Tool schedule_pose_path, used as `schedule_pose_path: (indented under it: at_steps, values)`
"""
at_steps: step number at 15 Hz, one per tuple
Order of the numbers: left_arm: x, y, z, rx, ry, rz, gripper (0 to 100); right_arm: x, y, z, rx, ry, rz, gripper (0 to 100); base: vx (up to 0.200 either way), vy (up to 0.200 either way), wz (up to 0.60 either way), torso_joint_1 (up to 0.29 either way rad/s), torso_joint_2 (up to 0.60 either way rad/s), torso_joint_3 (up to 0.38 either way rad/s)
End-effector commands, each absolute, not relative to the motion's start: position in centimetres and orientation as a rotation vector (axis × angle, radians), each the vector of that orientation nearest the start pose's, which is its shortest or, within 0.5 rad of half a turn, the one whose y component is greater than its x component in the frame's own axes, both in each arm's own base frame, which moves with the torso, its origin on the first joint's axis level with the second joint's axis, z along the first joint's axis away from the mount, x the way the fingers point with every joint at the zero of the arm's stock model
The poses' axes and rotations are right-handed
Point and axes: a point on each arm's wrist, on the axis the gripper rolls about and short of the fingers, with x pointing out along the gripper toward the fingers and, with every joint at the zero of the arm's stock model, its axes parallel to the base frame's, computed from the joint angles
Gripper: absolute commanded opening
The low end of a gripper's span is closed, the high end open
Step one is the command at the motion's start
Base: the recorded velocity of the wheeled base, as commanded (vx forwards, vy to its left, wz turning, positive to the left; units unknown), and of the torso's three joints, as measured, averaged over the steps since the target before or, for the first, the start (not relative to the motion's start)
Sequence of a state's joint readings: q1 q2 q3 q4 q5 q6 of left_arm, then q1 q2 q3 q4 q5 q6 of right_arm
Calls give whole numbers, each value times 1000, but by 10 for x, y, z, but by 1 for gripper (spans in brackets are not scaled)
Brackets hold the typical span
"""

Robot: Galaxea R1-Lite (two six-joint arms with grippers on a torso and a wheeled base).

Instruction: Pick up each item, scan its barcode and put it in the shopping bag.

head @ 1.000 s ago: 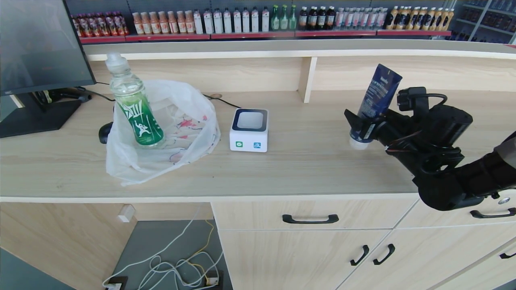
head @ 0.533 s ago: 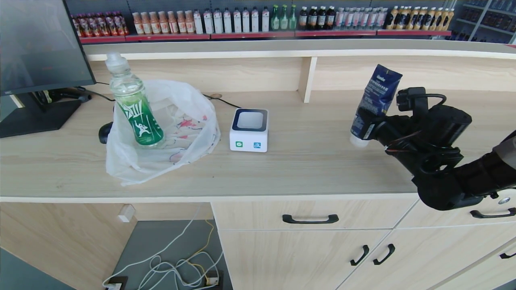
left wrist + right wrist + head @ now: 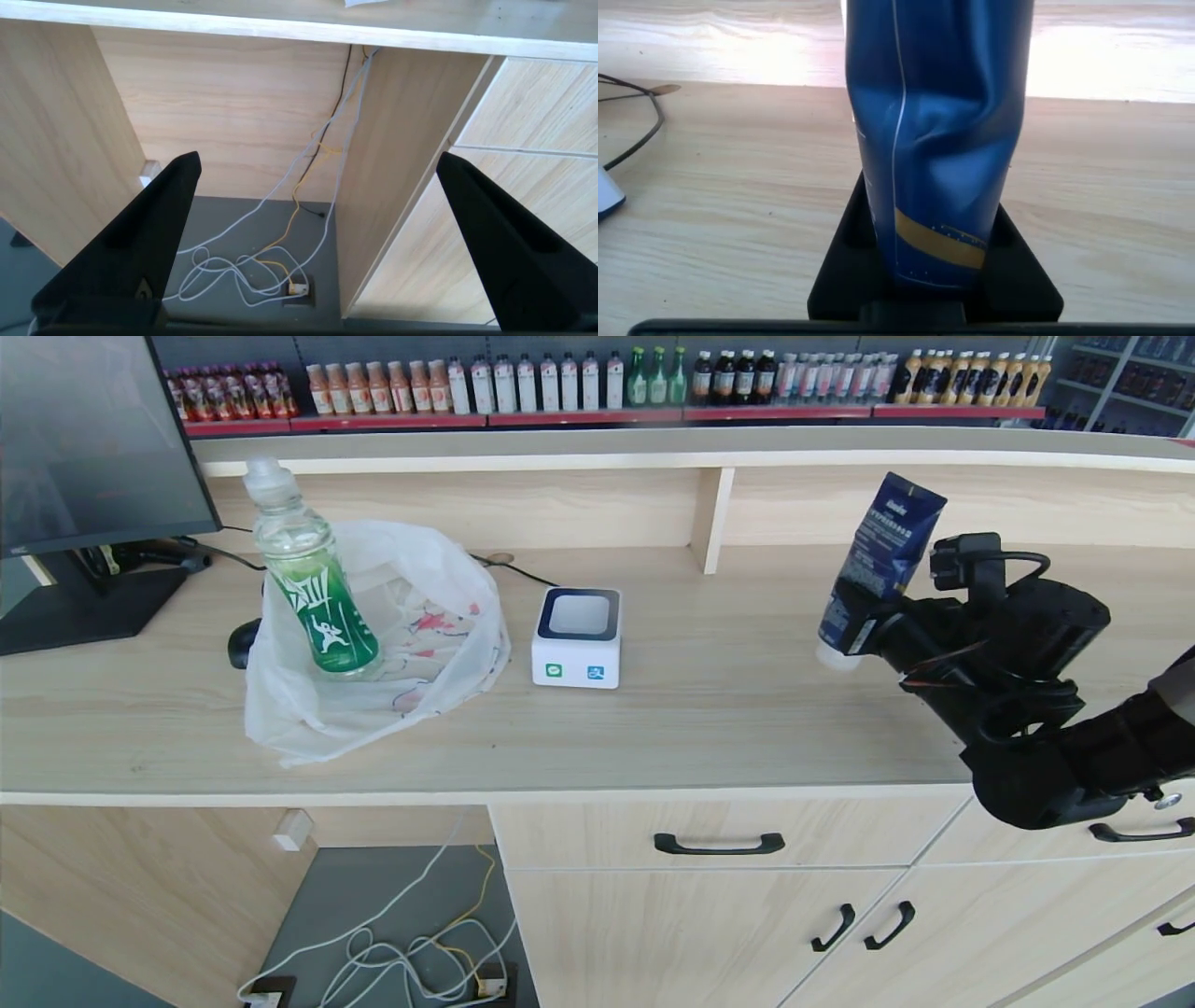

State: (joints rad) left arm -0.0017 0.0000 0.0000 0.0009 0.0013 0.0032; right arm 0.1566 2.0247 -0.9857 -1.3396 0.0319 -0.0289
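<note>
My right gripper point(image 3: 864, 630) is shut on a dark blue tube point(image 3: 878, 565) with a white cap, held cap-down just above the right part of the wooden counter point(image 3: 709, 709). The squeezed tube point(image 3: 938, 149) stands between the black fingers in the right wrist view. A white scanner box point(image 3: 577, 637) with a dark-framed window sits mid-counter, well left of the tube. A white plastic shopping bag point(image 3: 420, 644) lies open at the left, with a green-labelled bottle point(image 3: 310, 581) upright in it. My left gripper point(image 3: 318, 243) is held open in front of the counter, above its top.
A monitor point(image 3: 89, 476) on a black stand occupies the far left, a black mouse point(image 3: 243, 642) beside the bag. A raised wooden ledge point(image 3: 709, 504) with a divider backs the counter. Drawers with black handles point(image 3: 717, 845) lie below. Cables point(image 3: 401, 952) sprawl on the floor.
The right gripper closed on the tube and has lifted it slightly up off the counter. Bag, bottle and scanner are unmoved.
</note>
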Motion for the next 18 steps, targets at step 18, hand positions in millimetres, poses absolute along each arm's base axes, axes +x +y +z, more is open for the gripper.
schedule_pose_path:
  at_steps: [18]
  values:
    - [-23,0,76,3,2,0,100,206,50,253,-41,-463,243,0,0,0,0,0,0,0]
